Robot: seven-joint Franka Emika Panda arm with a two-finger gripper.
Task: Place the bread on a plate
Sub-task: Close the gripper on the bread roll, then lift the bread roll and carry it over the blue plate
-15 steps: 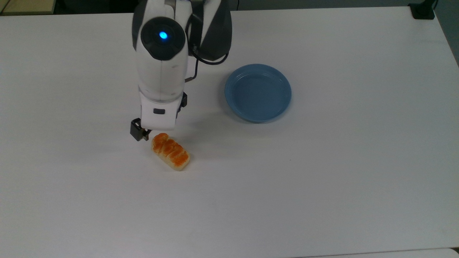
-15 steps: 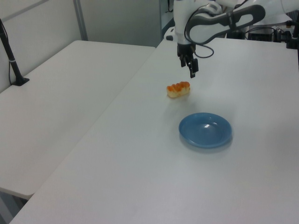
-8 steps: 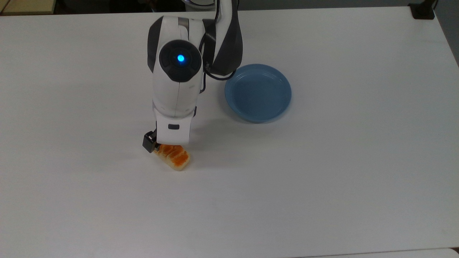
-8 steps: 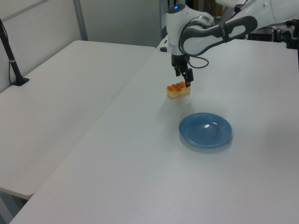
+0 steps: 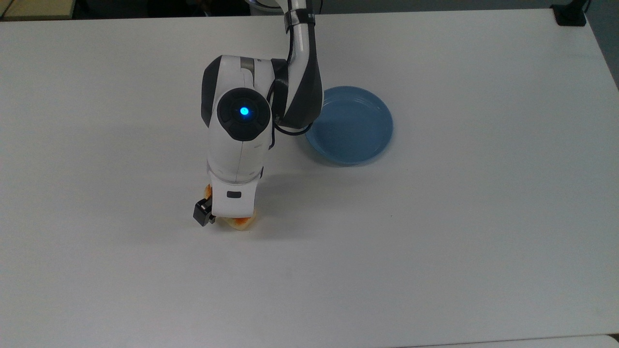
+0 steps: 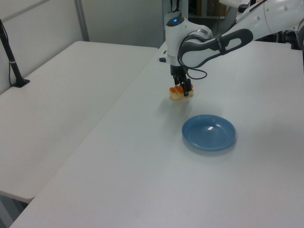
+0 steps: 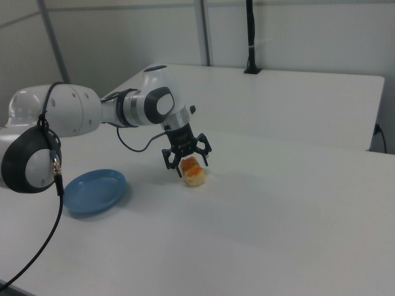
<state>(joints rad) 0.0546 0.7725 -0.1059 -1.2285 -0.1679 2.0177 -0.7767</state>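
1. One gripper (image 7: pixel 186 161) hangs over the bread (image 7: pixel 193 173) on the white table (image 5: pixel 435 241). Its fingers are spread wide, one on each side of the loaf, and they hold nothing.

2. A second ago the gripper sat higher and just beside one end of the loaf, which was uncovered in the top view. Half a second ago it covered part of the loaf. Now the arm (image 5: pixel 239 145) hides almost all of it, and in the top view a sliver of bread (image 5: pixel 240 222) shows at the wrist's lower edge.

3. In the left view the fingertips reach down to the bread (image 6: pixel 176 92), lower than in both earlier pictures.

4. The loaf itself lies flat on the table, in the same spot as before. It has not been lifted or pushed.

5. Farther back, the blue plate (image 5: pixel 370 145) sits empty and well apart from the bread, to the top view's right. It has not moved, though the arm's elbow now overlaps its rim.

6. My reading: the approach is nearly over, and the grasp comes next. Closing the fingers on the loaf looks like the next move, followed by a lift and a carry to the plate.
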